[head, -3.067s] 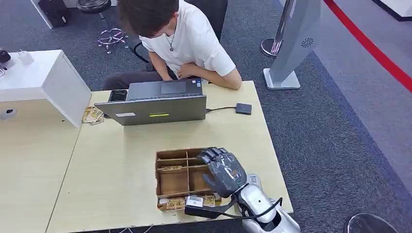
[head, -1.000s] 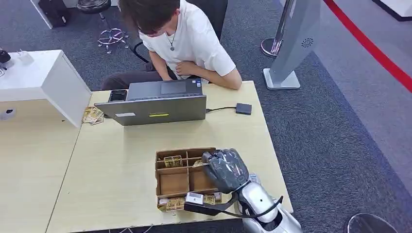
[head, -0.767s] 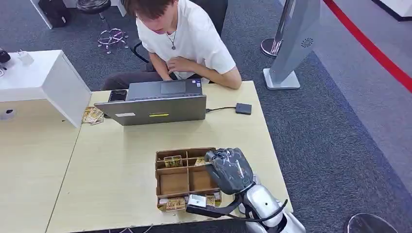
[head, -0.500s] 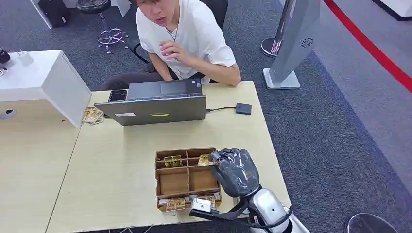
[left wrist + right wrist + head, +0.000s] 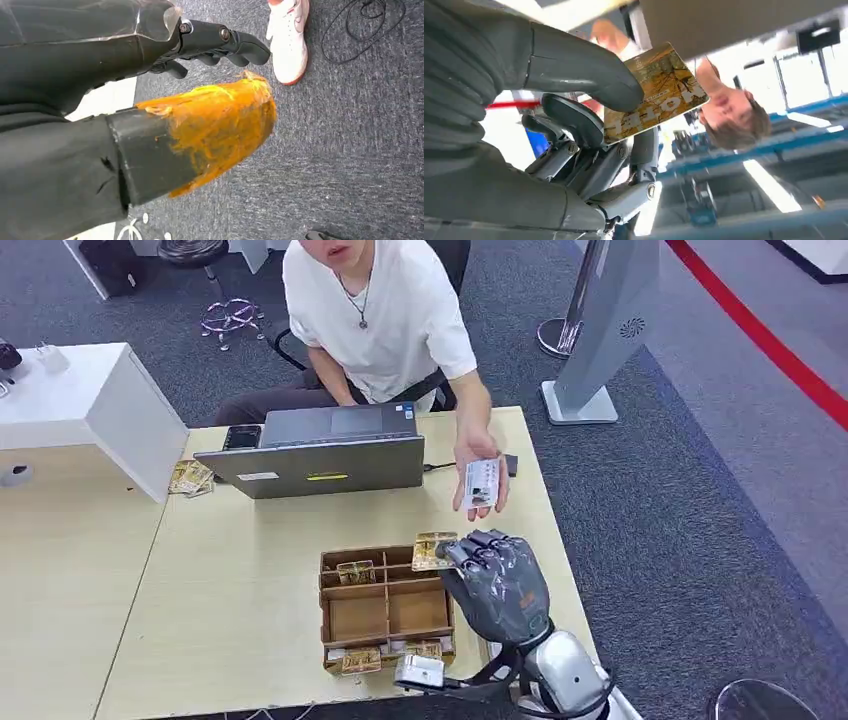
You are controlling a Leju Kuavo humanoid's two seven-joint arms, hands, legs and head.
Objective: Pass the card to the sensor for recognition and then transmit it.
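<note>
A: What has the right hand [image 5: 497,585] got?

B: A card [image 5: 434,551], pinched between thumb [image 5: 574,65] and fingers [image 5: 574,120], held just above the far right corner of the tray [image 5: 385,608]. The right wrist view shows the grip on one end of it, most of the face sticking out free.

A: And the left hand [image 5: 125,100]?

B: Hanging over the carpet, holding nothing that I can see; its fingers look loosely curled, though the angle is poor, so I can't tell open from closed.

A: So where does the card go?

B: To the sensor [image 5: 510,464], though I can't tell which thing that is. The person's hand [image 5: 480,465] holds a white card [image 5: 481,483] out over the table, so wait or come in beside that hand.

A: How to do it well?

B: Keep the pinch firm, carry the card flat with the free end leading, and hold it up to the sensor without knocking the tray.
</note>
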